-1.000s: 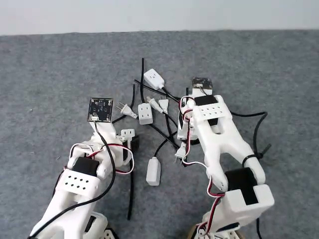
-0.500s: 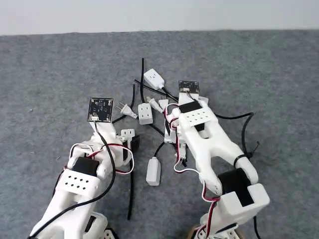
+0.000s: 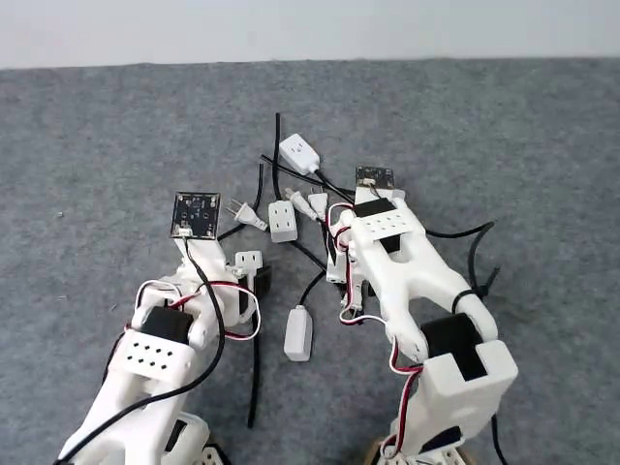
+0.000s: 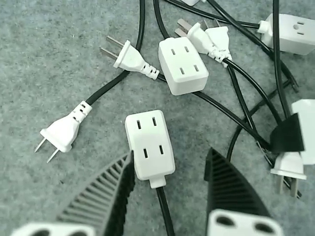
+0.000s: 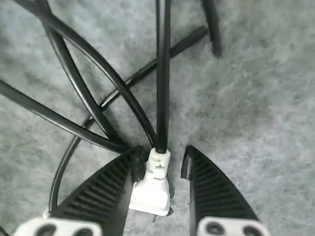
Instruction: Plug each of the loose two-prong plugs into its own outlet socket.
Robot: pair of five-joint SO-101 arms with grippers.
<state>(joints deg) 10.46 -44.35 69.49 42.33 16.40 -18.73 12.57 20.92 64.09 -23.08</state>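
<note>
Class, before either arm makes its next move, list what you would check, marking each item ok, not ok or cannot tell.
1. Right jaws open: ok.
2. Plug lying between the right jaws: ok.
3. Plug gripped: not ok, not yet held.
4. Which way the plug's prongs face: cannot tell.
5. Left jaws open on either side of the outlet socket: ok.
6. That socket's slots empty: ok.

The left arm (image 3: 116,412) & right arm (image 3: 426,276) are white plastic shells w/ black servo blocks (image 3: 455,339), top plates (image 3: 155,356) w/ rows of small holes, red/white/black wires (image 3: 242,312) looping btwn joints, a bare dark camera board (image 3: 196,214) at ea. wrist, and black ribbed jaws.
</note>
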